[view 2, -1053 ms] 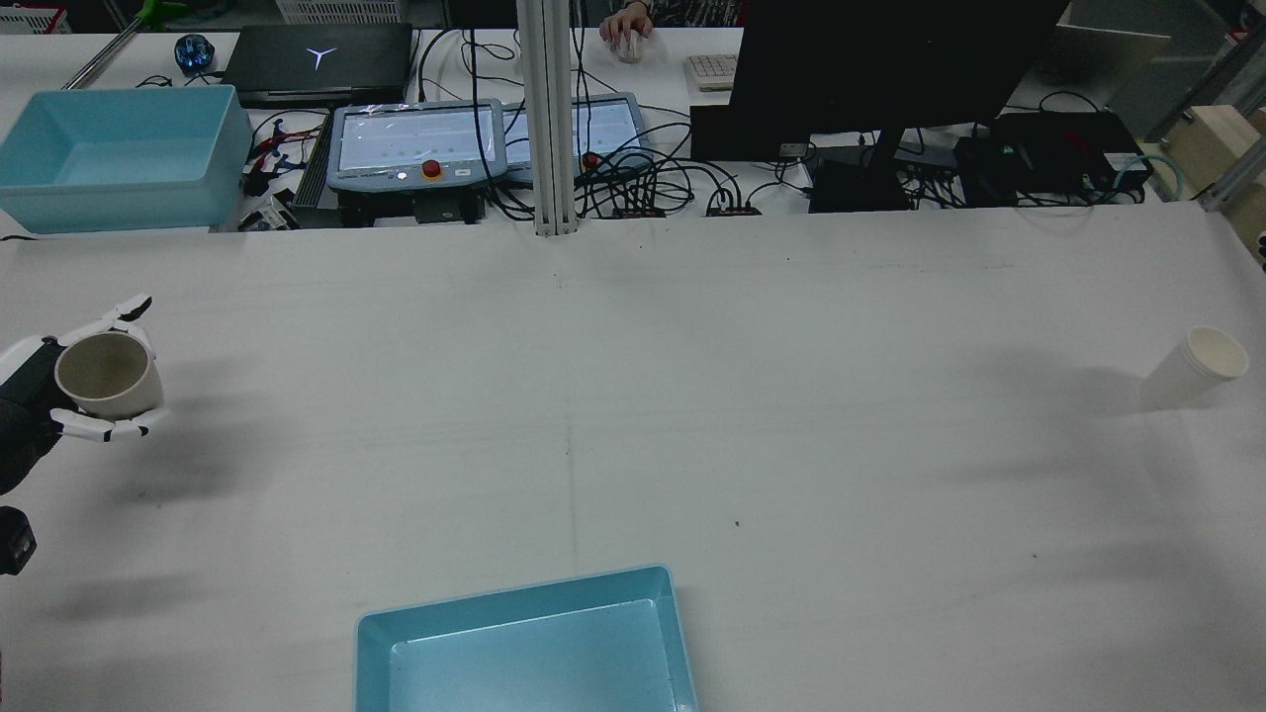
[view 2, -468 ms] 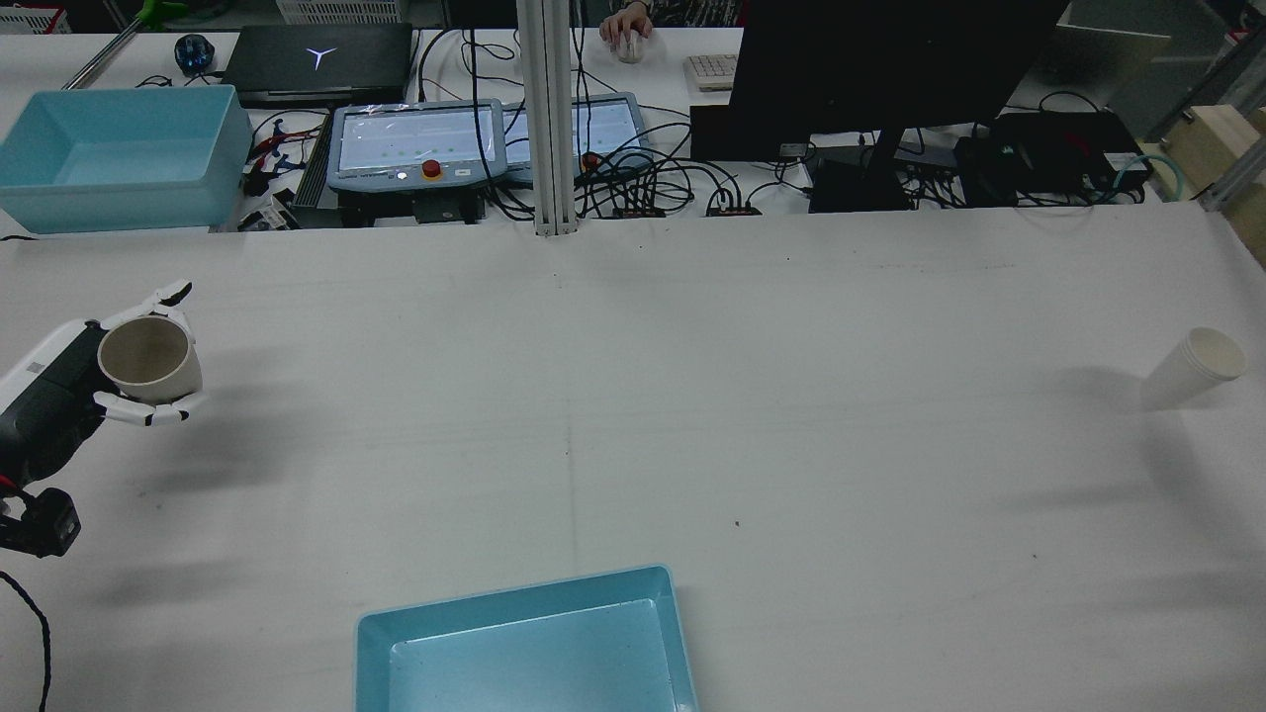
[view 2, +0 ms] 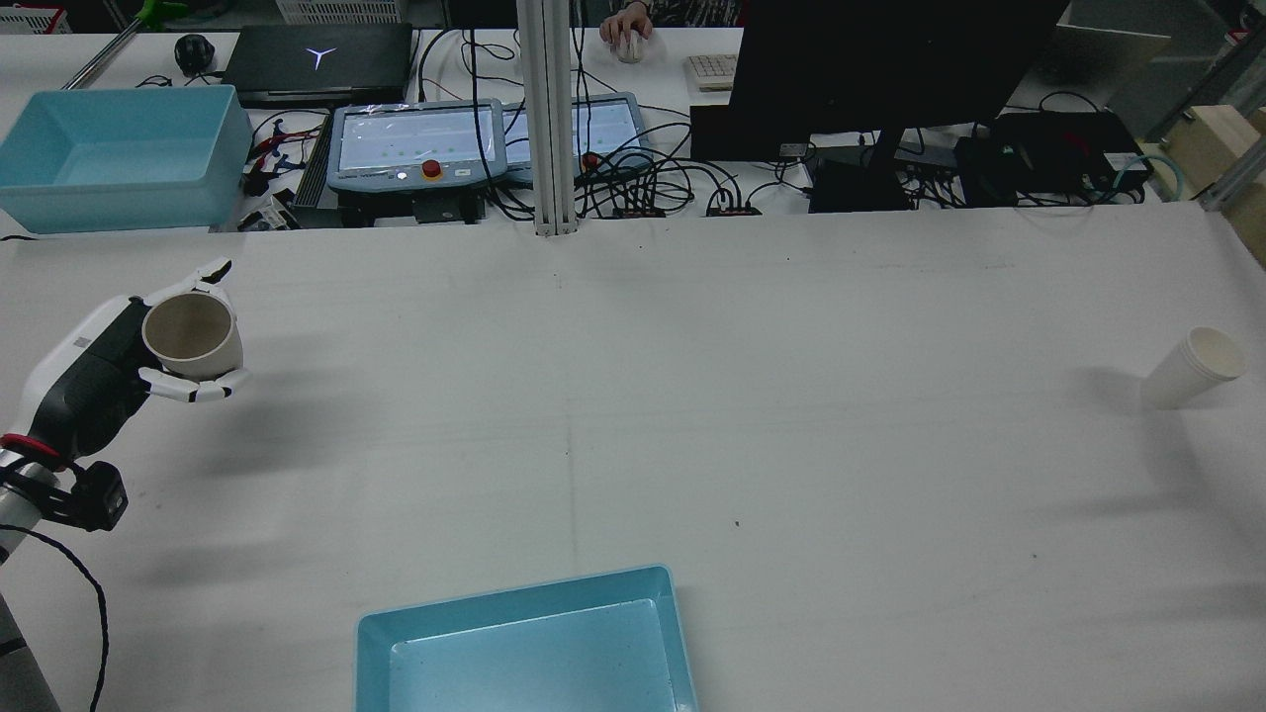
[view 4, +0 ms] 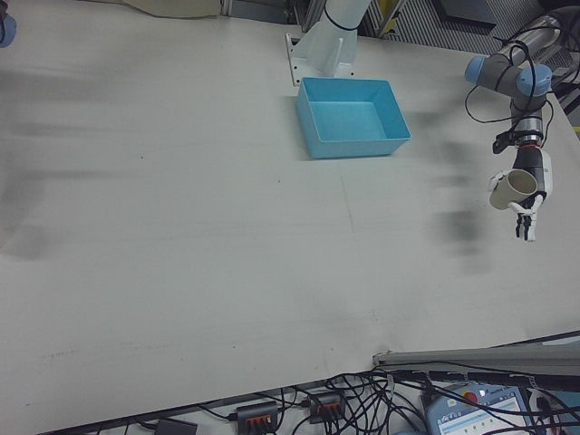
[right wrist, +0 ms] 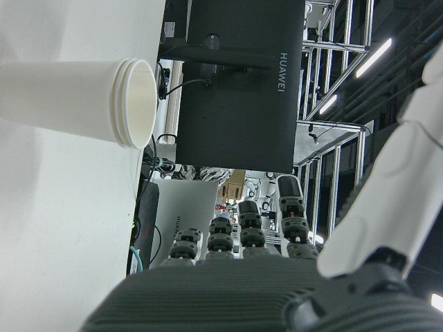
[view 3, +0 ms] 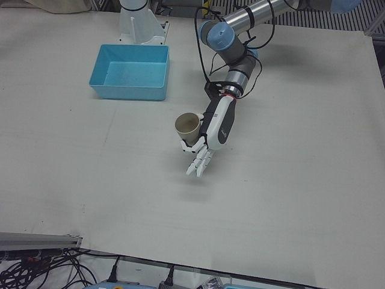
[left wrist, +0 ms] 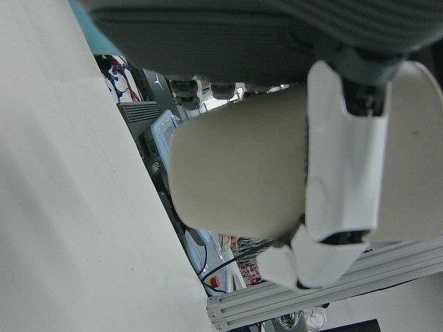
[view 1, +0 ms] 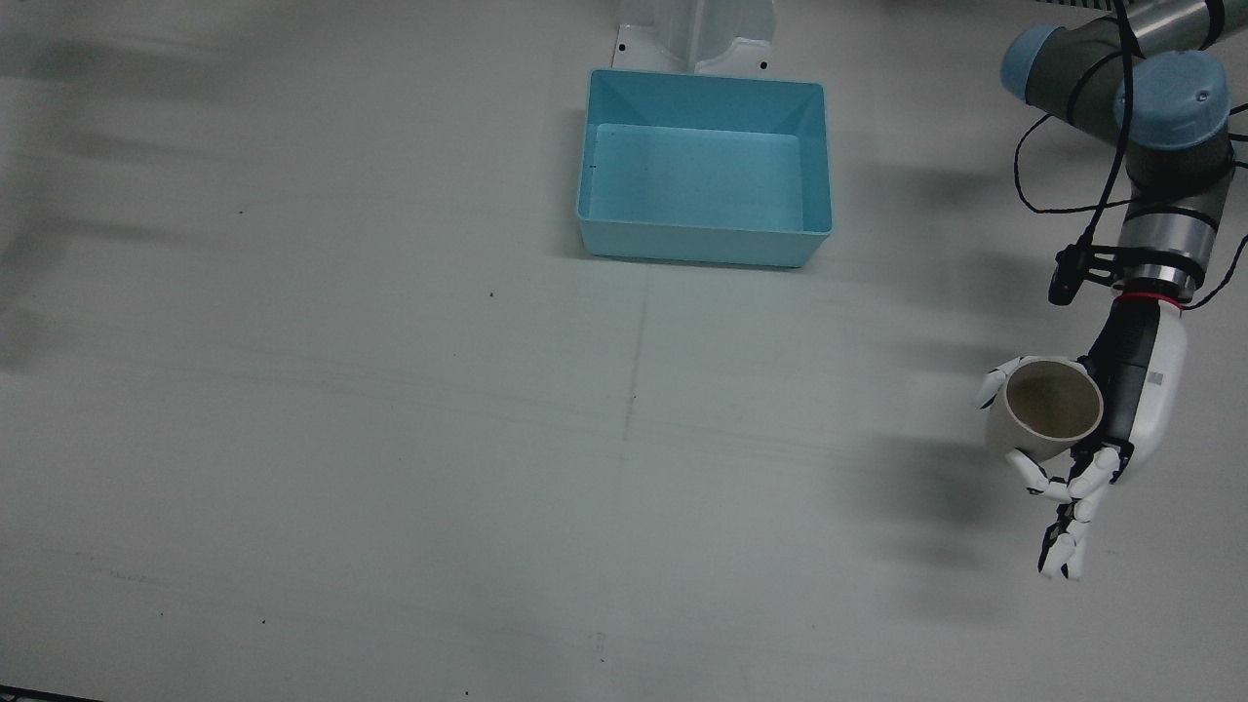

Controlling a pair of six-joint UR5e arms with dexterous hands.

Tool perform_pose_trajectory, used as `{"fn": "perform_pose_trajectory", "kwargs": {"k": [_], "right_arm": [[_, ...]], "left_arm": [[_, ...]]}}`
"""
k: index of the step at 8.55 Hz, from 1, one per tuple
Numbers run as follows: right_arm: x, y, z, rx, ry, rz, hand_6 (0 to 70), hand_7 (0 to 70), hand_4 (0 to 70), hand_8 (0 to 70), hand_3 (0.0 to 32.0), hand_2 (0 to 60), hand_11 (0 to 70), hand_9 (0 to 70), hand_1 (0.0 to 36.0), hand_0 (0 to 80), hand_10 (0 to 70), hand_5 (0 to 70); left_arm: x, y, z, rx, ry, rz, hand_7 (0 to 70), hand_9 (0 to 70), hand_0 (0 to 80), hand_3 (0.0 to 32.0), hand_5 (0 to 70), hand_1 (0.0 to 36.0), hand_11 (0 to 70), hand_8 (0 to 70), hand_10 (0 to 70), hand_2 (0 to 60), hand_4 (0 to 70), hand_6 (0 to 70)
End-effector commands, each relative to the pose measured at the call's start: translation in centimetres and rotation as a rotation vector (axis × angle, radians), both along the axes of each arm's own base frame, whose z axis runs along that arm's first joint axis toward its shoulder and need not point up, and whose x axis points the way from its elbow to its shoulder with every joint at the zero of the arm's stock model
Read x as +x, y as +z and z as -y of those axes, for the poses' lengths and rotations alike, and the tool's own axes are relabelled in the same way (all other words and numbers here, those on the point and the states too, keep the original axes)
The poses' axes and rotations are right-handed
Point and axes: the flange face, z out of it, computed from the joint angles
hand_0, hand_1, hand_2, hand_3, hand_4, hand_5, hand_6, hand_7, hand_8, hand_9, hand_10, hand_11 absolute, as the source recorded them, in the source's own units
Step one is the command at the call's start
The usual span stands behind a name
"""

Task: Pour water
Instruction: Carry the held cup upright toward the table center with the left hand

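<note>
A broad white table (view 2: 692, 396) fills the station. Beyond its far edge, behind an upright aluminium post (view 2: 547, 119), a cluttered white desk (view 2: 59, 59) holds a closed black laptop (view 2: 316, 59), a large dark monitor (view 2: 890, 59) and tangled black cables (view 2: 673, 178).

Your station is evenly lit from overhead; ceiling strip lights (right wrist: 374, 59) show in the right hand view. Soft, smeared shadows fall across the table (view 1: 390, 439). The left hand view is close and blurred around the cup (left wrist: 239, 176). No strong glare.
</note>
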Motion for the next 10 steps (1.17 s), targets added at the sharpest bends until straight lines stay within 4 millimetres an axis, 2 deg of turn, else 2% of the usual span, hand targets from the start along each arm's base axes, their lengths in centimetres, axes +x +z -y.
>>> {"fn": "perform_pose_trajectory", "kwargs": {"k": [1, 2, 3, 4, 6, 7, 8, 9, 10], "right_arm": [[0.3, 4.1, -0.6, -0.048, 0.015, -0.008, 10.0, 17.6, 20.8, 9.1, 0.0, 0.0, 8.0, 10.2, 6.7, 47.7, 5.1, 21.0], [0.3, 5.8, -0.7, -0.072, 0.035, -0.017, 9.2, 16.8, 18.8, 9.1, 0.0, 0.0, 8.9, 10.2, 6.5, 47.5, 5.7, 20.4], [0.3, 6.2, -0.4, -0.066, 0.034, -0.020, 10.2, 17.6, 20.8, 9.4, 0.0, 0.0, 9.1, 10.5, 6.3, 47.3, 5.9, 21.1], [0.1, 5.6, 0.8, -0.050, 0.031, -0.021, 10.2, 17.4, 21.6, 9.1, 0.0, 0.0, 8.2, 10.1, 6.2, 47.3, 5.2, 20.9], [-1.4, 4.1, 5.6, -0.025, 0.002, -0.024, 11.3, 18.6, 24.4, 9.0, 0.0, 0.0, 6.5, 9.9, 7.5, 48.2, 4.0, 22.4], [-1.5, 3.9, 6.3, -0.036, 0.001, -0.039, 10.8, 18.2, 23.9, 8.1, 0.0, 0.0, 5.1, 8.7, 11.2, 50.9, 2.8, 23.2], [-1.5, 4.2, 6.1, -0.051, 0.000, -0.060, 10.1, 17.5, 22.9, 7.5, 0.0, 0.0, 4.1, 7.8, 13.0, 52.0, 2.0, 23.0], [-1.4, 5.0, 5.4, -0.070, 0.001, -0.072, 8.1, 15.3, 18.4, 6.1, 0.0, 0.0, 2.8, 6.3, 16.7, 54.7, 0.8, 22.9], [-1.3, 5.6, 4.8, -0.085, 0.001, -0.092, 7.4, 14.1, 17.0, 5.5, 0.0, 0.0, 2.5, 5.5, 16.2, 54.0, 0.6, 22.5]], "left_arm": [[1.2, -1.2, 0.1, 0.006, 0.012, -0.010, 9.6, 1.5, 67.0, 0.0, 70.0, 36.0, 8.0, 3.0, 3.5, 57.2, 32.0, 8.6], [1.3, -1.0, 0.1, 0.003, 0.014, -0.006, 9.7, 1.6, 66.4, 0.0, 70.0, 36.0, 8.1, 3.1, 3.5, 56.9, 31.9, 8.5], [1.4, -0.9, 0.1, 0.001, 0.014, -0.004, 9.3, 1.3, 66.6, 0.0, 70.0, 36.0, 7.9, 2.9, 3.5, 56.3, 31.4, 8.2], [1.3, -0.9, 0.1, 0.001, 0.013, -0.005, 9.1, 1.1, 65.5, 0.0, 70.0, 36.0, 8.0, 2.8, 3.5, 55.7, 31.0, 8.0], [2.0, -0.4, -0.6, -0.003, 0.031, -0.005, 8.9, 1.2, 65.0, 0.0, 69.4, 36.0, 8.0, 2.8, 3.5, 55.2, 30.6, 7.8], [2.1, -0.4, -0.6, -0.001, 0.031, -0.007, 8.9, 1.1, 64.8, 0.0, 69.0, 36.0, 8.1, 2.7, 3.6, 54.8, 30.4, 7.6], [2.1, -0.4, -0.6, 0.002, 0.031, -0.011, 8.7, 1.2, 64.2, 0.0, 68.5, 36.0, 8.2, 2.7, 3.7, 54.1, 30.2, 7.5], [2.1, -0.2, -0.6, 0.002, 0.030, -0.011, 8.6, 1.2, 63.8, 0.0, 68.0, 36.0, 8.2, 2.8, 3.7, 53.8, 30.0, 7.5], [2.2, -0.3, -0.7, 0.004, 0.031, -0.012, 8.6, 1.1, 63.9, 0.0, 67.7, 36.0, 8.2, 2.7, 3.7, 53.5, 29.8, 7.4]]}}
